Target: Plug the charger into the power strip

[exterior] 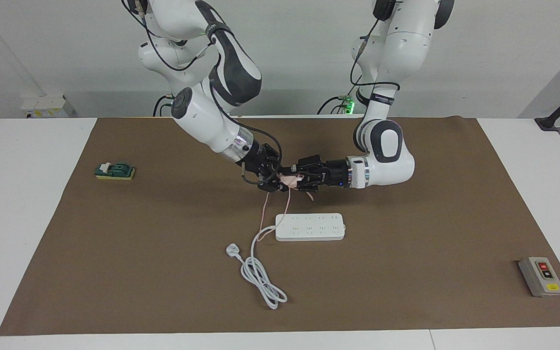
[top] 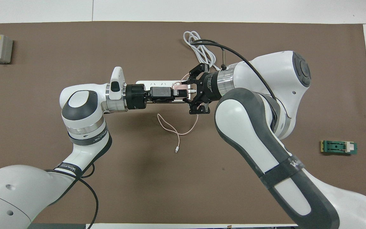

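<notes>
The pale pink charger [exterior: 290,180] hangs in the air between both grippers, over the mat just robot-side of the power strip [exterior: 310,227]. My right gripper [exterior: 279,184] is shut on the charger from the right arm's side. My left gripper [exterior: 300,178] meets it from the left arm's side, at the charger. The charger's thin pink cable [exterior: 263,214] droops to the mat and its tiny connector [top: 176,150] lies nearer to the robots. From overhead the arms cover most of the power strip [top: 157,83].
The strip's thick white cord [exterior: 260,277] coils farther from the robots and ends in a white plug [exterior: 232,250]. A grey button box [exterior: 541,276] sits toward the left arm's end. A green block [exterior: 114,170] lies toward the right arm's end.
</notes>
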{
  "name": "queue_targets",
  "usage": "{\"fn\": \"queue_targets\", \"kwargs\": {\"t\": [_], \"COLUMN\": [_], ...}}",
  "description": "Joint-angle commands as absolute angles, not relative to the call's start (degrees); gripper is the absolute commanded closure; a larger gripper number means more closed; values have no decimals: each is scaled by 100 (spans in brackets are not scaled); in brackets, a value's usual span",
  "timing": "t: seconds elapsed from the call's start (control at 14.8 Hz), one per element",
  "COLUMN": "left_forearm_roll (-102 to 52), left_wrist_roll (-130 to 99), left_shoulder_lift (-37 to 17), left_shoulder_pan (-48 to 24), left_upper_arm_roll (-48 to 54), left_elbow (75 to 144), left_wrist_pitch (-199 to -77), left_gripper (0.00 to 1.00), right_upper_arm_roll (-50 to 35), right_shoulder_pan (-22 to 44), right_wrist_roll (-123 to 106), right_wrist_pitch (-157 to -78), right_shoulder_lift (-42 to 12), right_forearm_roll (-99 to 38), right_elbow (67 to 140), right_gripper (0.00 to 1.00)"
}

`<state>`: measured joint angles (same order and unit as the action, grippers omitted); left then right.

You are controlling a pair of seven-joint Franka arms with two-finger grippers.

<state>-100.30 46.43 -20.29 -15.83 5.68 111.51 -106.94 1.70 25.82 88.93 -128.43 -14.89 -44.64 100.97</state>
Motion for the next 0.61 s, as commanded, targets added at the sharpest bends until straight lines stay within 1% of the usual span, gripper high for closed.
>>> {"fn": "queue_targets", "kwargs": {"t": [0.0,0.07,0.34,0.54], "left_forearm_roll": [-10151,-10151,-10151,-10151], "left_wrist_roll": [4658,4658,4658,4667], "left_shoulder_lift": [-1907,-1890,-1854,-1854], "left_shoulder_pan": [-1442,-1433,-1362,-1362], "left_upper_arm_roll": [536,536,536,536], "left_elbow": [11355,11408,11470,11487], "left_wrist_pitch": [-10512,-10451,-10380,-10389], "left_gripper": [37,36,36,39], "right_upper_arm_roll": [141,141,141,141], "right_shoulder_pan": [2522,2522,2522,2522], "right_wrist_roll": [9062,9062,9062,9062], "right_wrist_pitch": [-12744,-12735,-12735,-12735], "right_shoulder_lift": [-1494,-1494,-1503,-1494], "right_forearm_roll": [-4421,-4421,-4421,-4421], "right_elbow": [10028,10028,10020,10020], "right_gripper": [100,100,100,100]}}
